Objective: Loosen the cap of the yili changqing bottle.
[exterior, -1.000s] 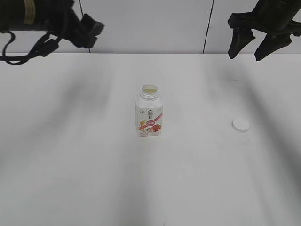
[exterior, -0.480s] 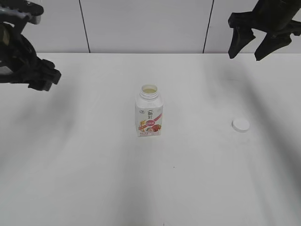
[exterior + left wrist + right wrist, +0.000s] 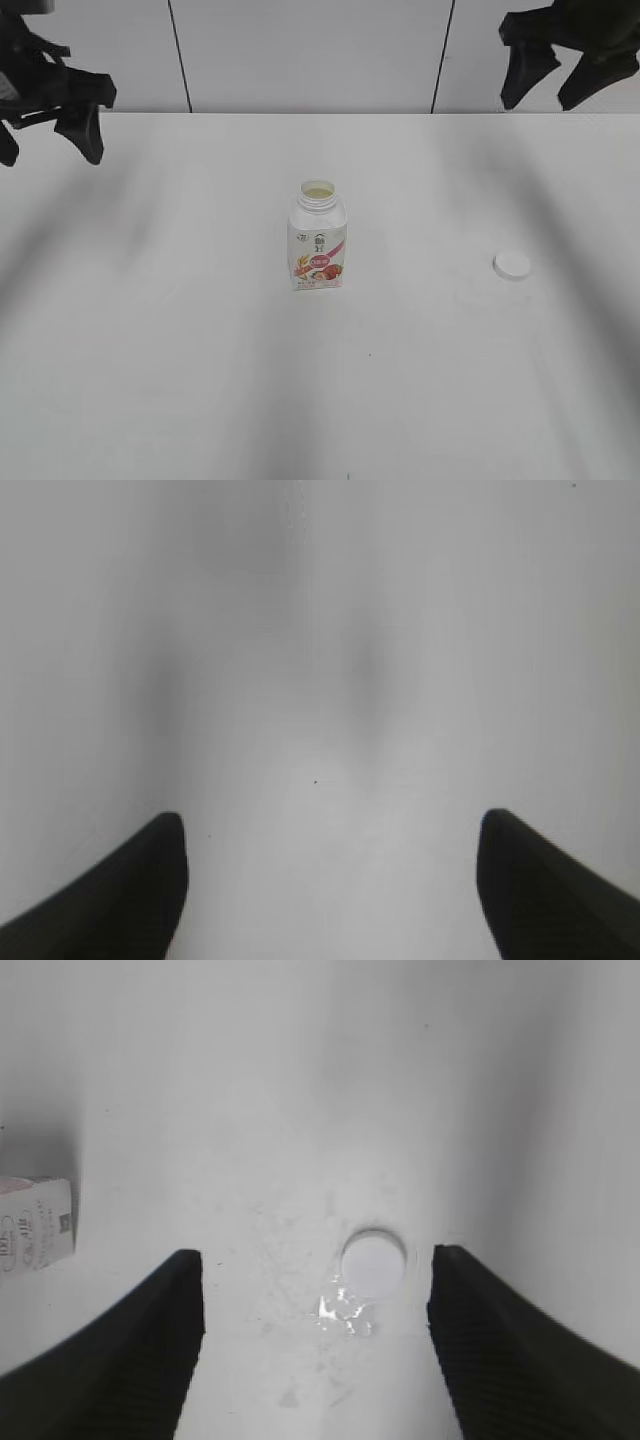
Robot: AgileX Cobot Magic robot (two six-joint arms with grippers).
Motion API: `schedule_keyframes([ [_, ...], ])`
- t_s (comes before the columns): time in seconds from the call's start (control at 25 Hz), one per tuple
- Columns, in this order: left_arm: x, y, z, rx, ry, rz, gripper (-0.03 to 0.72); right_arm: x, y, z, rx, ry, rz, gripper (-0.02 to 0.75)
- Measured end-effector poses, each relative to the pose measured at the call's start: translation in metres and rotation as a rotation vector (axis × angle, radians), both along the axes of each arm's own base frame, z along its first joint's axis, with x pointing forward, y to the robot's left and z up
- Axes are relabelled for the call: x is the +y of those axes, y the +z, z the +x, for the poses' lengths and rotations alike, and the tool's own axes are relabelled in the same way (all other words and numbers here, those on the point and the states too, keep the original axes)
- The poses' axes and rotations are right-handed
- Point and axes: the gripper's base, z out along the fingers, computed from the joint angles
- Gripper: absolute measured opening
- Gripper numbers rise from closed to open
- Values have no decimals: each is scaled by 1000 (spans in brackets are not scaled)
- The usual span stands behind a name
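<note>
The yili changqing bottle stands upright at the table's middle, its neck open with no cap on it. Its base shows at the left edge of the right wrist view. The white cap lies flat on the table, well right of the bottle; it also shows in the right wrist view. My left gripper is open and empty, high at the far left; its wrist view shows only bare table under it. My right gripper is open and empty, high at the top right, above the cap.
The white table ends at a pale panelled wall at the back. A small wet, shiny patch lies on the table beside the cap.
My left arm has swung from the top left down and out to the far left edge. My right gripper has shifted slightly right and up. Bottle and cap have not moved.
</note>
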Motion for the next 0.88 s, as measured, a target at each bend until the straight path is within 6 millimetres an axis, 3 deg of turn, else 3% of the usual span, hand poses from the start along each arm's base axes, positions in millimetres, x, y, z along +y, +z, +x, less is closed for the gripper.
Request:
schedule_keyframes([
  [0.24,6,-8,21,89,31,-3,545,-8,27,-16,-66,-8,-59,552],
  [0.6,4,-17,20,175,35,-12,545,-18,34,-81,-14,-14,-68,552],
  [0.72,4,-12,18,165,11,-12,545,-21,37,-100,-10,-14,-69,552],
  [0.88,7,10,6,109,-12,-6,545,-25,40,-129,-9,-22,-67,552],
])
